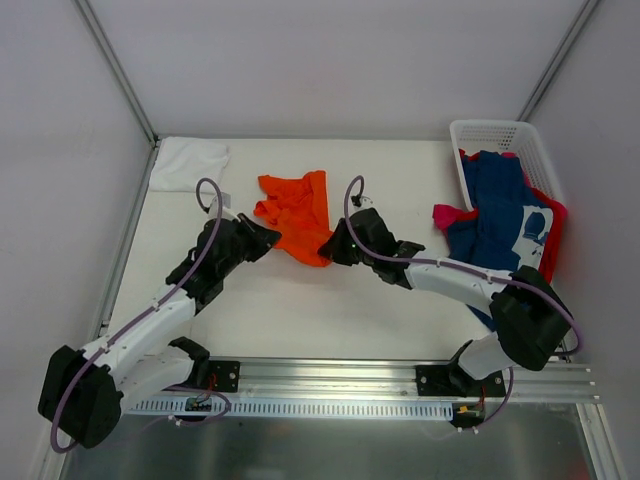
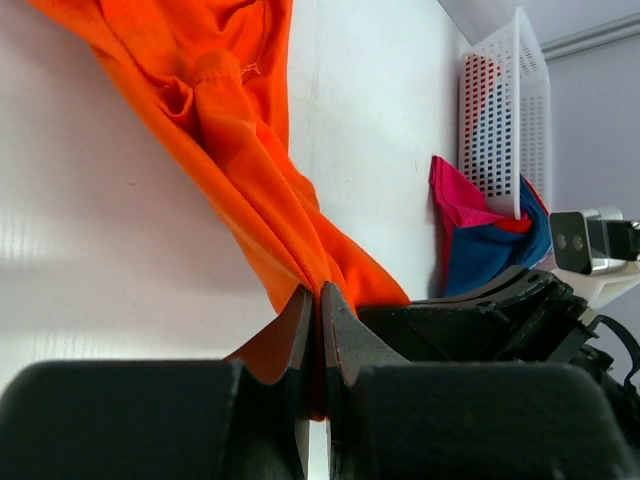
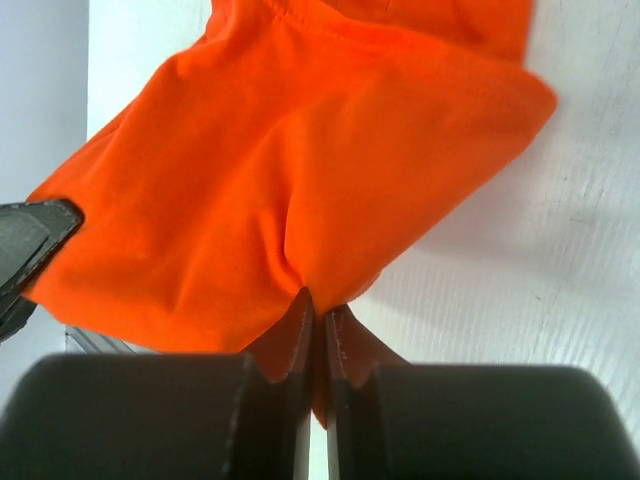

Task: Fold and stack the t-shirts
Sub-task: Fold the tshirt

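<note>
A crumpled bright orange t-shirt (image 1: 296,215) lies mid-table between both arms. My left gripper (image 1: 268,240) is shut on its lower left edge; the left wrist view shows orange cloth (image 2: 250,180) pinched between the closed jaws (image 2: 320,300). My right gripper (image 1: 330,245) is shut on the shirt's lower right edge, with orange cloth (image 3: 300,170) bunched at its closed jaws (image 3: 320,310). A folded white t-shirt (image 1: 188,162) rests at the back left corner. A navy t-shirt with white print (image 1: 505,215) and a pink-red one (image 1: 450,215) spill out of the basket at the right.
The white lattice basket (image 1: 500,135) stands at the back right corner, also seen on its side in the left wrist view (image 2: 505,110). The right arm's black body (image 2: 500,320) sits close beside the left gripper. Grey walls enclose the table on three sides.
</note>
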Controlling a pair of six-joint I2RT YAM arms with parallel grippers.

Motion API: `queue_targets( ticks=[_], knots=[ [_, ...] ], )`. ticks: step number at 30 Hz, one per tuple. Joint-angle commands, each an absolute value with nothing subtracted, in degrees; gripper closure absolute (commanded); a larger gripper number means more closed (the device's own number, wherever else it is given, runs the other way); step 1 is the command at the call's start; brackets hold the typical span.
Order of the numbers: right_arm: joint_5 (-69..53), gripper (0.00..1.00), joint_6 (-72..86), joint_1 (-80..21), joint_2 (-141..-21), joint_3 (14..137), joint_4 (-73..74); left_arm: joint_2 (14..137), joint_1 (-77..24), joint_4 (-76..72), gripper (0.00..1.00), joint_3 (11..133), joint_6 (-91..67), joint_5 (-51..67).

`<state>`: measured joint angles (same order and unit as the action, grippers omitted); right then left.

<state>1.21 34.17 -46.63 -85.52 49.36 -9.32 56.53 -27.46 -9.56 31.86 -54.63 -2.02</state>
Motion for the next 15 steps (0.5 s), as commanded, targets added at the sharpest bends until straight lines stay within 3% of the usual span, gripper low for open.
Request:
queue_targets(
  ticks=[1, 15],
  knots=[
    [6.2, 0.99, 32.6, -47.6, -82.8, 55.0, -1.1, 52.2, -28.1, -5.1, 1.0, 31.6, -54.1, -5.4],
    [3.8, 0.96, 26.6, -44.6, -94.8, 76.6, 10.5, 56.8, -28.1, -1.7, 0.94, 41.4, -49.8, -11.9]
  ],
)
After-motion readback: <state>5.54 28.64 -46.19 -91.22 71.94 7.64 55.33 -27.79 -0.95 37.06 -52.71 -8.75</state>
